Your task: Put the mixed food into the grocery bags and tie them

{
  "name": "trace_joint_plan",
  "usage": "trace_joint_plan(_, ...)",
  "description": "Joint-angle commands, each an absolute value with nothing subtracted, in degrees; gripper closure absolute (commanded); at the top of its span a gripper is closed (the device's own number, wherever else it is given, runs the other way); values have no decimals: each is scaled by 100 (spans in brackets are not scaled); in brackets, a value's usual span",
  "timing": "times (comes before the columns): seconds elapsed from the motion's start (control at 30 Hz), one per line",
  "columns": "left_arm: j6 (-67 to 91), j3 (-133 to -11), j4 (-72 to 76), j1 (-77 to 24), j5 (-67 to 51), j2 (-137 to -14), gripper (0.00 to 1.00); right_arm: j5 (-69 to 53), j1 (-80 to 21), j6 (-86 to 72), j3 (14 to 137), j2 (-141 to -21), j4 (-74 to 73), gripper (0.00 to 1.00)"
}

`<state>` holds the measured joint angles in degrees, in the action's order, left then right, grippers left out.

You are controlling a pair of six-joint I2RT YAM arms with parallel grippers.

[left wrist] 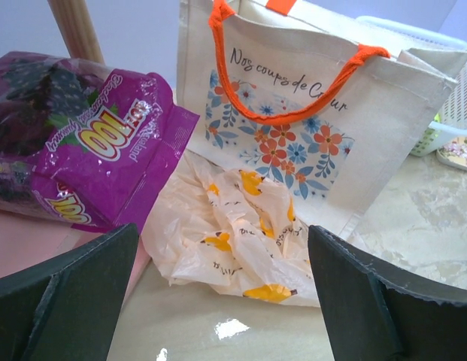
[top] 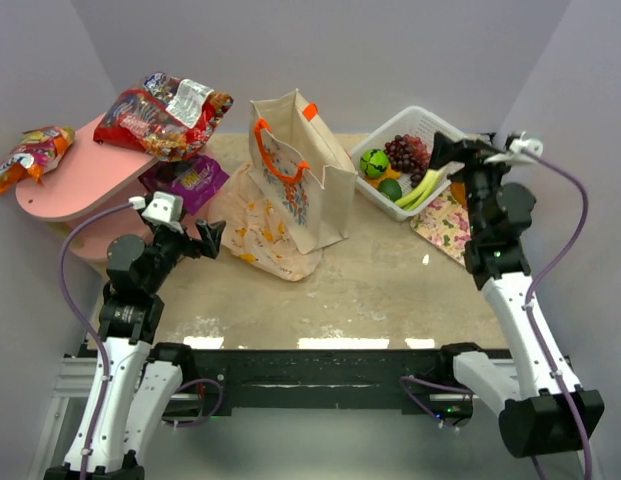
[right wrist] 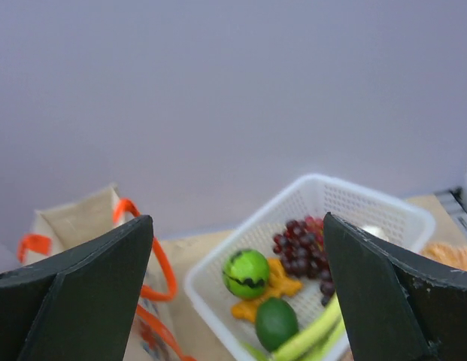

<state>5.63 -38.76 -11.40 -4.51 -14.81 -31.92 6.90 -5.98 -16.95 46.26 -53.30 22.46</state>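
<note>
The beige canvas tote (top: 295,170) with orange handles stands upright mid-table; it also shows in the left wrist view (left wrist: 308,105). The peach plastic bag (top: 258,235) lies crumpled against its left side, seen too in the left wrist view (left wrist: 233,233). A purple snack packet (left wrist: 60,143) lies left of it. Red packets (top: 160,115) and an orange packet (top: 30,155) lie on the pink shelf. Dark grapes (right wrist: 304,241), a green round vegetable (right wrist: 246,273), a lime (right wrist: 277,322) and a leek (top: 420,188) lie in the white basket (top: 430,125). My left gripper (top: 212,238) is open, empty, facing the plastic bag. My right gripper (top: 445,155) is open, empty, above the basket.
A pink two-level shelf (top: 75,190) stands at the left. A floral cloth mat (top: 440,222) lies right of the basket, under my right arm. Purple-grey walls close the back and sides.
</note>
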Motion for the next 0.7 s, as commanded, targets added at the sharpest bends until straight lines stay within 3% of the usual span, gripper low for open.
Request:
trace_joint_plan(0.0, 1001, -3929, -510, -466, -1416, -3208, 0, -435, -615, -1873, 6001, -6096, 106, 1)
trace_joint_plan(0.03, 1376, -3937, -510, -475, -1267, -3234, 0, -1336, -607, -1950, 6403, -6274, 97, 1)
trace_joint_plan(0.1, 1442, -3990, -483, -483, -1203, -3365, 0, -1887, -676, -2118, 6792, -6538, 71, 1)
trace_joint_plan(0.3, 1257, -4245, -98, -903, -1960, -3858, 1, -783, -1827, -1153, 8041, -7145, -991, 1)
trace_joint_plan(0.47, 844, -5026, -421, -2239, -1022, -4788, 2, 737, -3354, -370, 8630, -7742, -1327, 1)
trace_joint_plan(0.67, 1046, -4844, -237, -2347, -958, -4773, 1, 1538, -4420, 500, 9912, -9119, -2143, 3)
